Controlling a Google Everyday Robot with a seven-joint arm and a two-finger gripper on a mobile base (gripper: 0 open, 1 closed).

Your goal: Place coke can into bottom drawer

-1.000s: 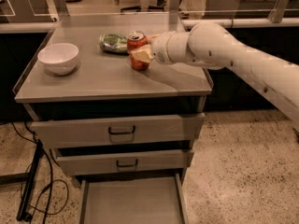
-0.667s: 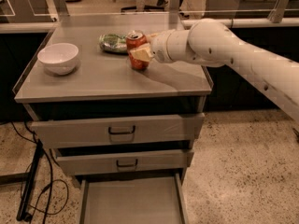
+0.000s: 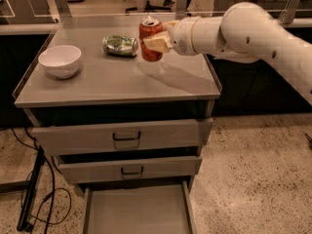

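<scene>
Gripping the upright coke can (image 3: 147,29) just above the counter (image 3: 112,84), the tool (image 3: 156,40) has the pickup done; lowering it into the open bottom drawer (image 3: 139,211) remains.

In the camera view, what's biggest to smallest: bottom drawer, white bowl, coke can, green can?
1. bottom drawer
2. white bowl
3. coke can, held by the gripper above the cabinet top, and green can: these look about alike, so no ranking.

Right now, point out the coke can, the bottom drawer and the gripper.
coke can (image 3: 148,29): camera view, red upper wall.
bottom drawer (image 3: 136,212): camera view, bare grey floor.
gripper (image 3: 153,42): camera view, between fingertips, shut on the can.
</scene>
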